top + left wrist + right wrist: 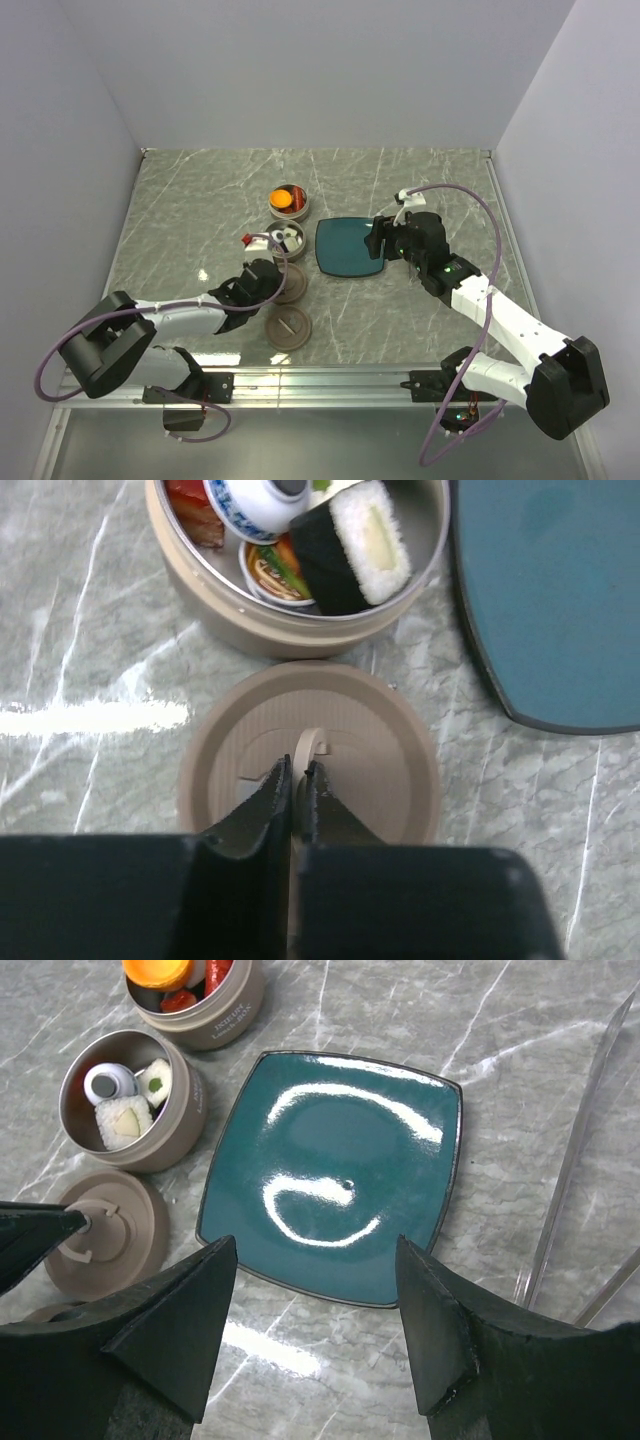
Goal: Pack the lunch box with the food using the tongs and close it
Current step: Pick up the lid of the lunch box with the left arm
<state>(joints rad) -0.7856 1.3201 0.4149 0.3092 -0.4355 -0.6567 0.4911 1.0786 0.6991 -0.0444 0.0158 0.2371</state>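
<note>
The lunch box stands as two open beige round tiers. The far tier [290, 201] holds an orange ball [282, 199] and red pieces of food. The near tier [300, 580] holds white rice rolls [355, 545] and a small blue-and-white bottle [255, 500]. Just in front of it lies a beige lid [400, 780]. My left gripper [298, 768] is shut on that lid's thin upright handle [312, 744]. My right gripper [315, 1250] hangs open and empty over the right edge of the teal plate [330, 1160]. The silvery tongs [575, 1150] lie on the table right of the plate.
A second beige lid [287, 327] lies nearer the arms' bases. The teal plate [345, 248] is bare and sits right of the tiers. Grey walls close the marble table on the left, far and right sides.
</note>
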